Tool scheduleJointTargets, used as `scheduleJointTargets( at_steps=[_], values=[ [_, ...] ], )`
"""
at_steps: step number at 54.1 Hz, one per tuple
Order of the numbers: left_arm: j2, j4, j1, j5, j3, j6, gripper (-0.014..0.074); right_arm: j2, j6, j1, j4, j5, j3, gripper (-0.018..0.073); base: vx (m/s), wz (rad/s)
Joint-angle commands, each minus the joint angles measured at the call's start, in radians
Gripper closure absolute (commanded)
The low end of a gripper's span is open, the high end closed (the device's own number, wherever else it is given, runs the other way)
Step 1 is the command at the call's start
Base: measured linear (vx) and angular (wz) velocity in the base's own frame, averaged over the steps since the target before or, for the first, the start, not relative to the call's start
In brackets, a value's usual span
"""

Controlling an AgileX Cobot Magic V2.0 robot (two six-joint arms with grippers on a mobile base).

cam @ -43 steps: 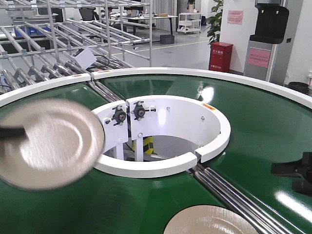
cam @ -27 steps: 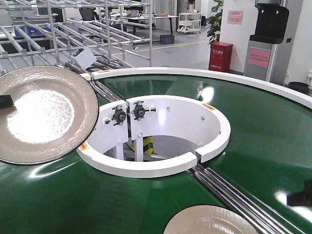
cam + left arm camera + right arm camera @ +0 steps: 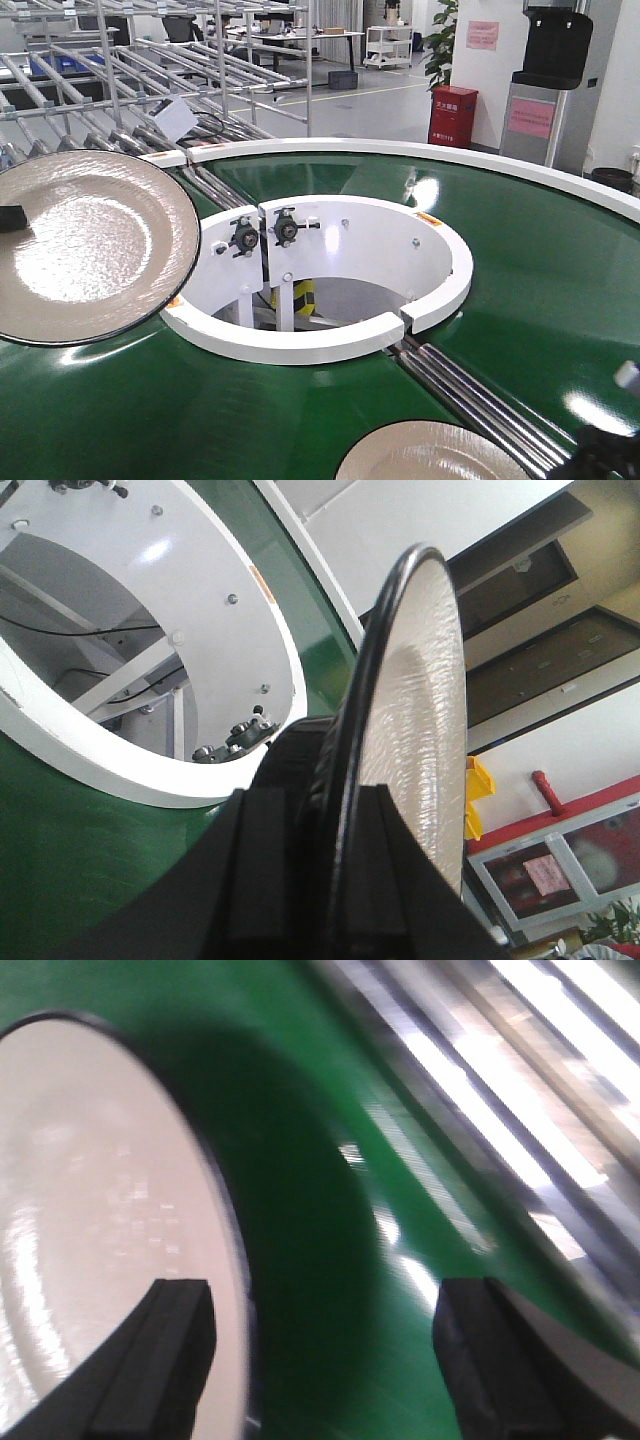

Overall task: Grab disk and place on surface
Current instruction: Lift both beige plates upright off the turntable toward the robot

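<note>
**Operator:** Status of the left arm?

**Inspector:** Your left pincer (image 3: 338,820) is clamped on the disk (image 3: 420,710). The black fingers (image 3: 270,810) sit one on each face, at the rim. In the front view the disk (image 3: 90,245) is held off the belt and tilted, its pale hollowed face turned towards the camera. A black finger lies on its left edge. The dark rim overlaps the white inner ring (image 3: 330,340) in that view.

**Operator:** And the right arm?

**Inspector:** Your right pincer (image 3: 330,1360) is spread wide and grips nothing. One finger shows over the edge of a second disk (image 3: 90,1230), the other over bare belt. The wrist picture is blurred, so I cannot tell whether there is contact.

**Operator:** Where does the second disk lie?

**Inspector:** It lies flat on the green conveyor belt (image 3: 500,260), at the bottom edge of the front view (image 3: 430,455). It is just beside the steel rollers (image 3: 480,395) that cross the belt from the ring. The right pincer (image 3: 610,450) shows as a dark shape in the lower right corner, near those rollers.
</note>
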Motion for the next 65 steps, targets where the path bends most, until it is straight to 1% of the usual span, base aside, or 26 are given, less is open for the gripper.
scheduleJointTargets(
  at_steps=[1,5,8,9,11,15,16,17,18,19,22,26,35,39,43,49,56,60,65],
  values=[
    [-0.109,-0.145,0.033,0.107,-0.098,-0.194,0.0602,0.001,-0.043,0.057,0.075,0.001,-0.029,0.0048,0.0,0.0],
    [-0.109,-0.145,0.033,0.107,-0.098,-0.194,0.0602,0.035,-0.064,0.116,0.103,-0.012,-0.029,0.0055,0.0,0.0],
    [-0.109,-0.145,0.033,0.107,-0.098,-0.194,0.0602,0.061,-0.103,0.172,0.161,-0.013,-0.029,0.0083,0.0,0.0],
    [-0.109,-0.145,0.033,0.107,-0.098,-0.194,0.0602,0.071,-0.129,0.194,0.188,-0.013,-0.029,0.01,0.0,0.0],
    [-0.109,-0.145,0.033,0.107,-0.098,-0.194,0.0602,0.087,-0.149,0.227,0.226,-0.021,-0.029,0.0137,0.0,0.0],
    [-0.109,-0.145,0.033,0.107,-0.098,-0.194,0.0602,0.108,-0.152,0.273,0.322,-0.053,-0.029,0.0314,0.0,0.0],
    [-0.109,-0.145,0.033,0.107,-0.098,-0.194,0.0602,0.11,-0.154,0.282,0.351,-0.058,-0.029,0.0387,0.0,0.0],
    [-0.109,-0.145,0.033,0.107,-0.098,-0.194,0.0602,0.11,-0.161,0.286,0.37,-0.064,-0.029,0.044,0.0,0.0],
    [-0.109,-0.145,0.033,0.107,-0.098,-0.194,0.0602,0.11,-0.168,0.288,0.398,-0.067,-0.029,0.0522,0.0,0.0],
    [-0.109,-0.145,0.033,0.107,-0.098,-0.194,0.0602,0.108,-0.181,0.288,0.416,-0.066,-0.029,0.0574,0.0,0.0],
    [-0.109,-0.145,0.033,0.107,-0.098,-0.194,0.0602,0.094,-0.2,0.286,0.483,-0.048,-0.029,0.0574,0.0,0.0],
    [-0.109,-0.145,0.033,0.107,-0.098,-0.194,0.0602,0.06,-0.212,0.262,0.56,0.003,-0.029,0.0573,0.0,0.0],
    [-0.109,-0.145,0.033,0.107,-0.098,-0.194,0.0602,-0.06,-0.216,0.184,0.74,0.124,-0.029,0.0568,0.0,0.0],
    [-0.109,-0.145,0.033,0.107,-0.098,-0.194,0.0602,-0.123,-0.207,0.145,0.805,0.158,-0.029,0.0568,0.0,0.0],
    [-0.109,-0.145,0.033,0.107,-0.098,-0.194,0.0602,-0.188,-0.179,0.106,0.842,0.172,-0.029,0.0568,0.0,0.0],
    [-0.109,-0.145,0.033,0.107,-0.098,-0.194,0.0602,-0.282,-0.145,0.045,0.842,0.173,-0.029,0.0568,0.0,0.0],
    [-0.109,-0.145,0.033,0.107,-0.098,-0.194,0.0602,-0.373,-0.092,-0.014,0.788,0.177,-0.029,0.0568,0.0,0.0],
    [-0.109,-0.145,0.033,0.107,-0.098,-0.194,0.0602,-0.404,-0.07,-0.024,0.739,0.167,-0.029,0.0568,0.0,0.0],
    [-0.109,-0.145,0.033,0.107,-0.098,-0.194,0.0602,-0.425,-0.048,-0.019,0.712,0.165,-0.029,0.0568,0.0,0.0]
  ],
)
